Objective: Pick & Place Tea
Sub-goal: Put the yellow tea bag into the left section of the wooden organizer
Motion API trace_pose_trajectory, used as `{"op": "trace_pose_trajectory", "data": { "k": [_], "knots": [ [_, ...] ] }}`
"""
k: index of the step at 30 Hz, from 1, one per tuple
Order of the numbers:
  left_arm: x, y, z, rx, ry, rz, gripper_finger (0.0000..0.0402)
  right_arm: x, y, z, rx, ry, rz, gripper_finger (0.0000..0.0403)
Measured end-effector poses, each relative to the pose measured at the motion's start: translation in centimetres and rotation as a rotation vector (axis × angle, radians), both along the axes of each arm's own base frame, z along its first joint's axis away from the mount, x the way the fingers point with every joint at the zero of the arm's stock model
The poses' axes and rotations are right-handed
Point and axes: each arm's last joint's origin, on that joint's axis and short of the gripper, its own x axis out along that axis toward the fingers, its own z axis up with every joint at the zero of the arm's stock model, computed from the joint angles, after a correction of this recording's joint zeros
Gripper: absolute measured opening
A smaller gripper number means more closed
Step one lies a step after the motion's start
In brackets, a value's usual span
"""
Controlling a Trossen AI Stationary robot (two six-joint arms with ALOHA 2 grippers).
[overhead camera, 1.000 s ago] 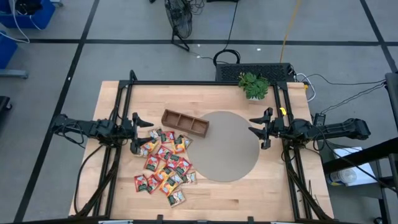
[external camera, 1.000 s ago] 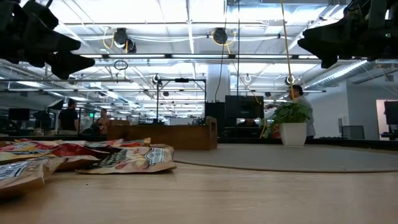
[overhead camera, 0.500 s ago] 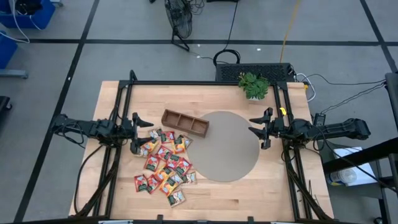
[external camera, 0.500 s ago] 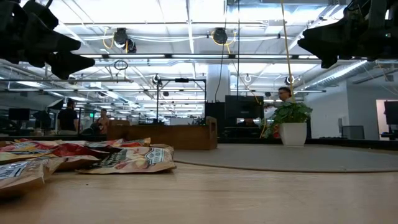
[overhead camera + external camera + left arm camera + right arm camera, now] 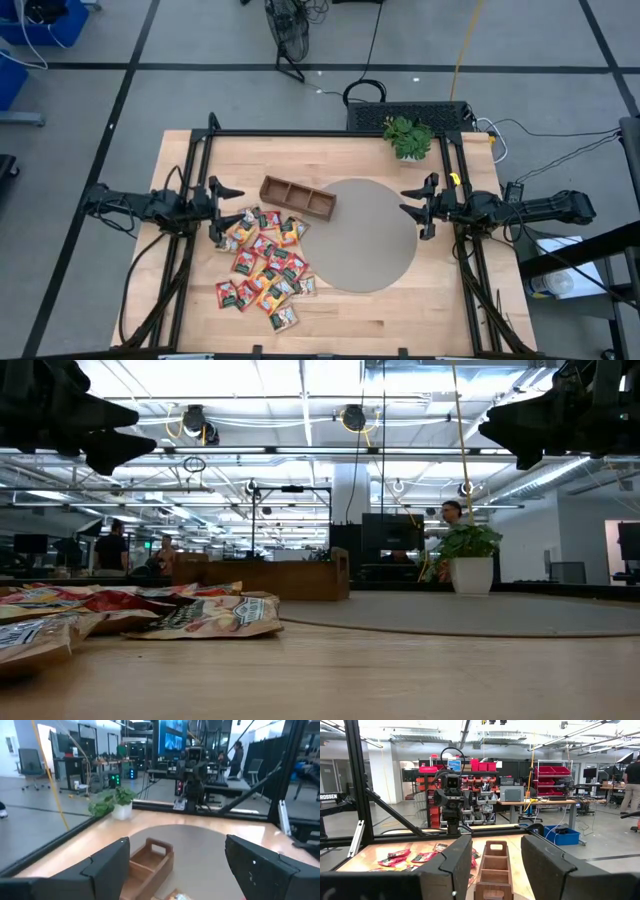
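The left gripper (image 5: 222, 209) hangs above the surface (image 5: 340, 310) at its left side, just over the far edge of the tea pile, its fingers spread wide with nothing between them; the right gripper (image 5: 418, 207) waits at the right side over the edge of the round grey mat (image 5: 375, 240), fingers parted and also empty. The mat covers the middle right of the surface, and the long wooden tray (image 5: 297, 197) lies at an angle at the mat's upper left edge, its compartments showing bare wood as far as the high view tells. A small potted plant (image 5: 408, 137) stands at the far edge, well clear of the work. The tea sachets (image 5: 263, 262) lie in a loose heap left of the mat and below the tray, mostly red with some yellow and green, many overlapping or tilted on one another. From the low view the nearest sachets (image 5: 210, 615) look like thin, crinkled paper packets, slightly puffed, so they should be very light, soft and easy to crease, and a flat one would likely slide away under a finger. The best hold is probably a raised edge or corner of a sachet lying on top at the pile's rim, pinched across its thin side, taking care not to catch two at once.
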Motion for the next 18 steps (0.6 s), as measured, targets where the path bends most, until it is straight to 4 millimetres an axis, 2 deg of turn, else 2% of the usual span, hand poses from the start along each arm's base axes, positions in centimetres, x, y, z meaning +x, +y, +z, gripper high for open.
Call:
{"op": "trace_pose_trajectory", "data": {
  "k": [3,6,10,13,18],
  "knots": [
    [0.0,0.0,0.0,-0.047,-0.008,-0.015,0.0324,0.0,0.0,0.0,0.000,0.001,0.000,0.0155],
    [0.0,0.2,-0.1,-0.053,-0.003,0.061,0.0324,0.0,0.0,0.0,0.000,0.000,0.000,0.0155],
    [0.2,0.4,-0.1,-0.150,0.045,0.162,0.0324,0.0,0.0,0.0,0.000,0.001,0.000,0.0155],
    [0.8,0.3,0.7,-0.222,0.157,0.196,0.0324,0.0,0.0,0.0,0.000,0.000,0.000,0.0155],
    [3.2,-0.3,2.5,-0.234,0.494,0.257,0.0324,0.0,0.0,0.0,0.000,0.000,0.000,0.0155]
  ]
}}
